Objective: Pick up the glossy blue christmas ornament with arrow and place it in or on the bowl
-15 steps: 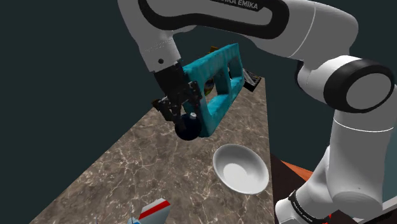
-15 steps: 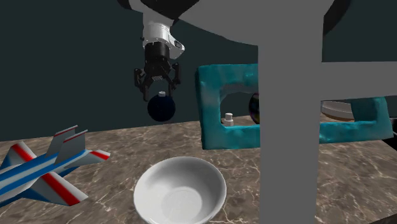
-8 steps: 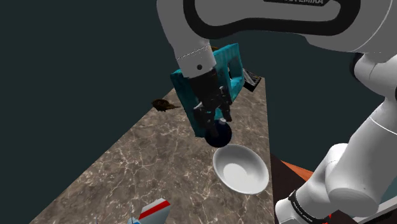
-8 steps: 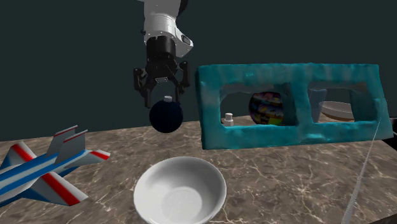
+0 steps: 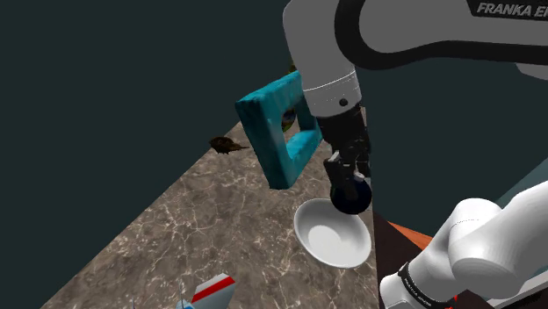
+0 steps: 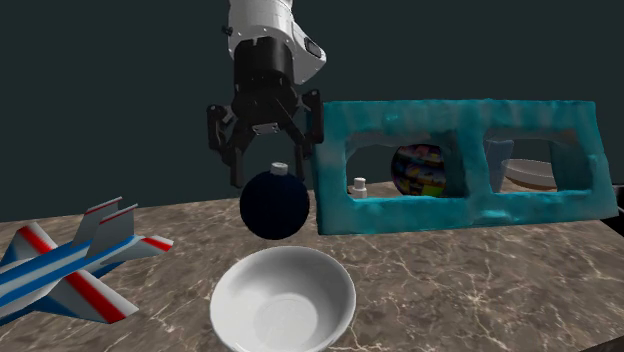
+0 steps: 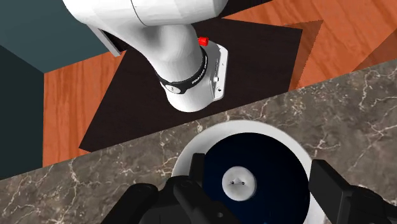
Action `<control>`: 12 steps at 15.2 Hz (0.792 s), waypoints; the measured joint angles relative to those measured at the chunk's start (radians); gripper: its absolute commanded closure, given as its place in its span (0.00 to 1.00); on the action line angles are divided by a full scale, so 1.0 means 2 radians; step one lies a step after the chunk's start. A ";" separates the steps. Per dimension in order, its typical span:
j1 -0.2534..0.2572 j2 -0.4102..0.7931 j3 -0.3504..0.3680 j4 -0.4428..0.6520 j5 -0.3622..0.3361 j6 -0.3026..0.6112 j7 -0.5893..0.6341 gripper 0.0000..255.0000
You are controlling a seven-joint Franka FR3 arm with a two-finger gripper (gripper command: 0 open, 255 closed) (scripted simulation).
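The gripper [image 6: 268,160] clasps the dark blue ornament [image 6: 273,206] by its small cap, so the ball hangs free below. It hangs right above the bowl [image 6: 283,300] near the counter's [image 6: 450,290] stand-side edge, lined up, I'd say, for release.

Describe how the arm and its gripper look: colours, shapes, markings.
The arm has rounded, glossy white links with black joints; a black band carries white lettering beginning FRANKA. The gripper is all black, blocky, with two fingers. A small red stud sits on the base link.
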 measured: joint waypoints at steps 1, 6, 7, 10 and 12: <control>0.000 -0.014 -0.003 -0.016 0.001 0.003 -0.006 1.00; 0.000 -0.022 -0.004 -0.055 0.001 0.032 -0.013 1.00; 0.001 -0.022 -0.003 -0.061 0.001 0.038 -0.014 1.00; 0.001 -0.022 -0.001 -0.081 0.002 0.059 -0.015 1.00; 0.002 -0.021 0.000 -0.095 0.002 0.073 -0.016 1.00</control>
